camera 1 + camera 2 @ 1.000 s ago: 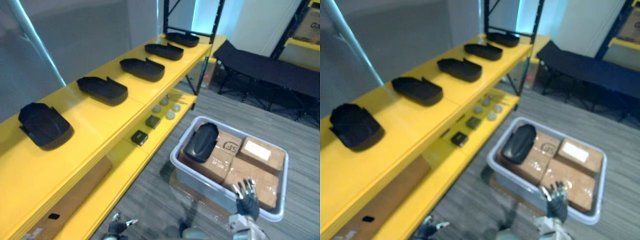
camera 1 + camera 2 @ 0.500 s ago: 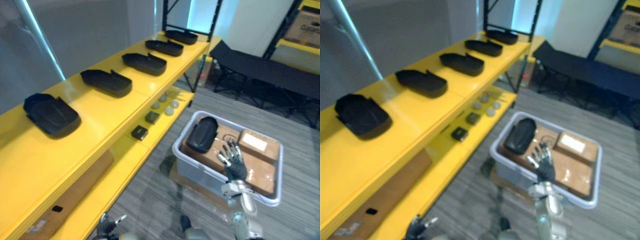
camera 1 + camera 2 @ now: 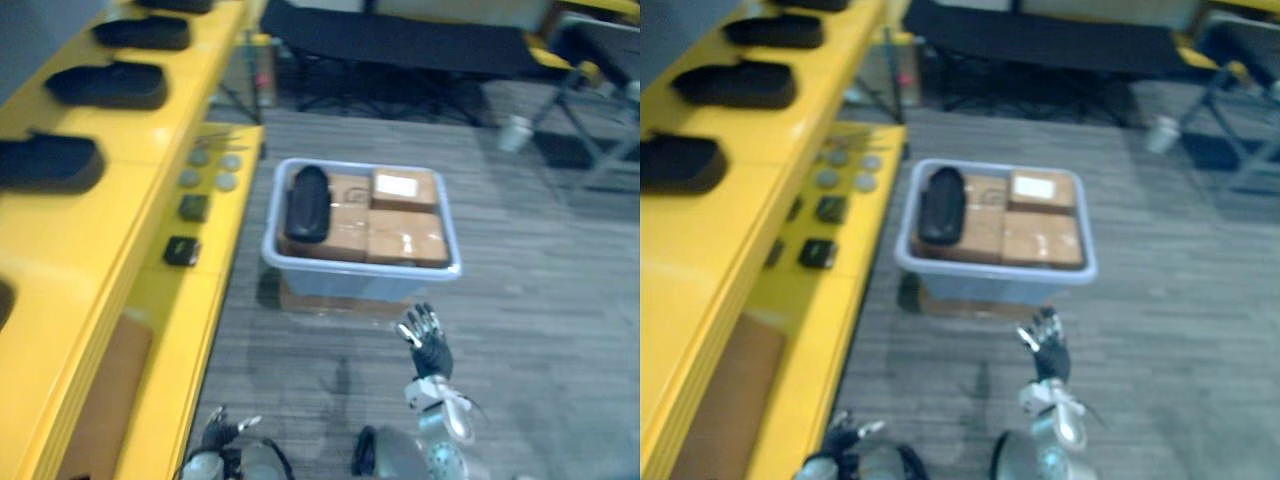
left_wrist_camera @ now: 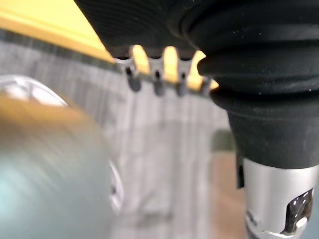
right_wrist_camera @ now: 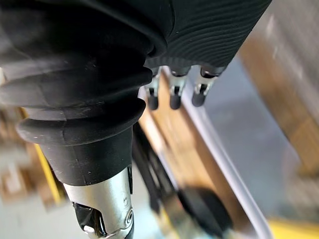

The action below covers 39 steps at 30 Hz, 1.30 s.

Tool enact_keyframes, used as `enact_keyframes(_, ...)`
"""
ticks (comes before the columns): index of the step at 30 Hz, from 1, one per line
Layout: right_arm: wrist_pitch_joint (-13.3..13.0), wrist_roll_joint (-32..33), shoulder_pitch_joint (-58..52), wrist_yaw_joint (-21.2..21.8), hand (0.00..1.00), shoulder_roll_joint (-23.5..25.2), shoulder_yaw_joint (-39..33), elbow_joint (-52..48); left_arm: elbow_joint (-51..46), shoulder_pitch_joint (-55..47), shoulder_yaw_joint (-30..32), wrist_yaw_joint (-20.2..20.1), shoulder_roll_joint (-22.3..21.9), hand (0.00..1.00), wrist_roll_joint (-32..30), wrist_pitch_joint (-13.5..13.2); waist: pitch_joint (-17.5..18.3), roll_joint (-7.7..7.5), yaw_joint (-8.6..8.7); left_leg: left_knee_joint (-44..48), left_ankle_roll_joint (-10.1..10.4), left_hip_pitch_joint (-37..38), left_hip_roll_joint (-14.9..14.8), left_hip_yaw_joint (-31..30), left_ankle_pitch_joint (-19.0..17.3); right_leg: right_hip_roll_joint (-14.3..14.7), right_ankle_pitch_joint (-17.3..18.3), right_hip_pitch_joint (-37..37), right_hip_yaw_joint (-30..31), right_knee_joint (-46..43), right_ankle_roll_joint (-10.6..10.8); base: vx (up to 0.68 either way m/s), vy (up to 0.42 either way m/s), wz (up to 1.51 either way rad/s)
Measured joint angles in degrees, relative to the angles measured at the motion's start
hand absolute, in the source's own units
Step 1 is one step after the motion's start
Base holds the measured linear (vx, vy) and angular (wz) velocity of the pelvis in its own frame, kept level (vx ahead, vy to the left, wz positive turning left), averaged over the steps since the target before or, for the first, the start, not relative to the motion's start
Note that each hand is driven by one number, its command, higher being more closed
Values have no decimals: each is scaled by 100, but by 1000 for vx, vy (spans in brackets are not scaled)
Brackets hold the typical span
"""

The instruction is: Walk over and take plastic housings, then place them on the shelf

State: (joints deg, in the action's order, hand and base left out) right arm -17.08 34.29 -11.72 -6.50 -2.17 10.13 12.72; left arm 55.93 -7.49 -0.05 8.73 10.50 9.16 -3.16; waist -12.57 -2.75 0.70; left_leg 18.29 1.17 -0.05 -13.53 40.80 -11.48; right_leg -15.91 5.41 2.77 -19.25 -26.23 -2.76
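Observation:
A black plastic housing (image 3: 306,203) lies on cardboard boxes (image 3: 405,235) at the left end of a pale grey bin (image 3: 352,283) on the floor. More black housings (image 3: 106,85) sit in a row on the yellow shelf (image 3: 95,235) to the left. My right hand (image 3: 430,345) hovers over the floor just in front of the bin, fingers spread and holding nothing; its fingertips (image 5: 172,101) point at the bin's rim (image 5: 219,154). My left hand (image 3: 224,432) hangs low beside the shelf, fingers (image 4: 155,83) relaxed and empty.
Two small dark boxes (image 3: 183,250) and several round discs (image 3: 213,170) lie on the lower yellow shelf. A flat brown cardboard piece (image 3: 105,390) rests on it. A black folding cot (image 3: 400,45) stands behind the bin. Grey plank floor spreads to the right.
The whole view has swung toward the bin, so the camera moved. My right hand has come back from above the boxes to the floor in front of the bin.

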Motion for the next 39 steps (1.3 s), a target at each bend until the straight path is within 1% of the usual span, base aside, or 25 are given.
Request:
enact_keyframes(1,24,-85,-7,1,0,5,4,33,79,-71,19,-2,60,0,0,7,50,-81,-12,90,11,-10,-58,94,1,20,-112,-156,70,335,317,-26,-202,-129)
enact_keyframes(2,100,-158,-32,-1,0,-14,6,47,239,-203,169,-3,87,0,-3,11,47,-47,9,168,120,26,-250,239,80,297,-203,-289,-82,808,498,-27,-230,-101)
enact_keyframes(3,155,-205,-116,6,0,-46,-39,40,250,-352,259,0,30,0,14,-28,71,-10,18,253,129,54,-450,318,88,483,-250,-469,-128,1281,576,-24,-228,-86)
enact_keyframes(4,206,-231,-182,8,0,-55,-72,44,261,-374,272,-1,21,0,10,-32,73,-18,15,265,157,90,-507,364,103,558,-256,-578,-129,1508,589,-28,-215,-59)
enact_keyframes(6,390,-478,-281,17,0,-199,-106,84,276,-383,349,-7,-87,0,128,-48,97,-27,1,202,351,78,-537,287,221,792,-391,-699,-76,2153,819,-71,-230,-58)
enact_keyframes(7,455,-554,-286,67,0,-289,-96,87,268,-382,395,-5,-168,0,218,-77,92,-24,-19,178,385,28,-525,53,238,866,-392,-683,15,2311,822,-99,-201,-85)
enact_keyframes(8,503,-574,-251,193,0,-390,-98,129,280,-389,431,-4,-222,0,360,-171,63,31,-16,71,430,-2,-476,-333,264,943,-430,-644,181,2438,813,-125,-164,-71)
enact_keyframes(9,534,-574,-232,236,0,-444,-113,128,276,-409,414,-8,-254,0,399,-193,80,75,-10,-42,485,2,-441,-515,298,976,-470,-601,226,2445,793,-127,-91,-53)
enact_keyframes(10,622,-576,-292,271,0,-557,-187,141,272,-442,383,7,-309,0,396,-250,114,130,11,-292,595,20,-326,-888,362,1009,-508,-545,266,2465,778,-138,-60,-19)
enact_keyframes(11,631,-574,-342,258,0,-575,-249,165,256,-441,379,19,-317,0,395,-272,140,164,12,-388,666,19,-268,-993,411,1003,-528,-515,267,2466,783,-130,-26,-6)
enact_keyframes(13,615,-537,-373,255,0,-603,-400,187,238,-448,379,46,-332,0,390,-355,151,150,9,-516,667,13,-127,-1064,482,956,-614,-465,289,2510,805,-123,17,2)
enact_keyframes(15,605,-528,-361,255,0,-567,-466,187,175,-490,378,102,-323,0,322,-438,164,96,-4,-625,597,6,27,-1097,538,865,-731,-477,297,2661,860,-128,70,3)
enact_keyframes(19,602,-529,-258,269,0,-440,-469,259,81,-520,353,214,-280,0,203,-433,241,-5,-34,-806,512,0,357,-1286,594,643,-902,-492,284,2859,965,-80,74,3)
enact_keyframes(20,441,-532,-27,272,0,-189,-465,808,-76,-677,324,244,-205,0,161,-218,659,-244,-165,-1613,284,234,1004,-1785,928,222,-1044,-570,29,2902,1100,-20,17,4)
enact_keyframes(25,441,-529,-36,274,0,-188,-467,810,-74,-679,327,245,-205,0,167,-218,650,-232,-159,-1659,280,300,1031,-1767,930,202,-1028,-593,32,2885,1075,0,0,0)
enact_keyframes(27,440,-379,-49,290,0,-185,-470,824,-70,-680,356,283,-208,0,232,-217,633,-244,-160,-1631,290,298,1023,-1759,905,207,-1008,-590,38,2874,1043,-10,0,-2)
enact_keyframes(30,439,-309,-39,355,0,-186,-495,825,-57,-705,426,403,-225,0,519,-219,584,-258,-175,-1388,341,277,957,-1668,710,228,-1003,-592,130,2872,1035,-17,-2,-20)
enact_keyframes(32,441,-298,-39,431,0,-189,-495,823,65,-817,627,419,-290,0,821,-224,549,-265,-189,-855,428,165,835,-1715,284,301,-980,-581,302,2861,1002,-29,-3,-43)
enact_keyframes(33,443,-288,-43,438,0,-195,-499,818,116,-853,671,420,-323,0,888,-226,525,-255,-203,-703,457,140,824,-1819,134,334,-963,-581,378,2847,983,-39,10,-58)
enact_keyframes(34,453,-232,-63,447,0,-206,-534,811,201,-917,764,417,-422,0,947,-224,479,-193,-217,-350,444,17,801,-2139,-187,427,-877,-538,469,2757,861,-42,41,-60)
enact_keyframes(35,477,-113,-112,450,0,-202,-592,806,209,-984,801,416,-426,0,1074,-224,464,-165,-222,-69,370,-99,737,-2304,-404,526,-735,-438,540,2570,660,-26,73,-52)
enact_keyframes(36,482,41,-206,442,0,-195,-680,792,210,-993,808,417,-423,0,1106,-217,435,-146,-215,173,313,-229,682,-2408,-575,550,-488,-252,547,2197,512,34,95,-23)
enact_keyframes(37,482,110,-234,434,0,-191,-725,790,203,-982,815,416,-404,0,1108,-215,409,-189,-197,293,256,-280,683,-2505,-641,528,-363,-154,546,1945,490,98,101,2)
enact_keyframes(38,477,215,-258,396,0,-190,-744,791,196,-926,820,411,-370,0,1107,-183,256,-219,-130,511,195,-311,651,-2590,-786,456,-212,53,539,1248,578,90,86,4)
enact_keyframes(39,475,228,-258,389,0,-197,-750,790,204,-874,823,410,-376,0,1107,-160,140,-197,-140,630,189,-311,598,-2582,-841,418,-194,239,503,769,581,57,112,-4)
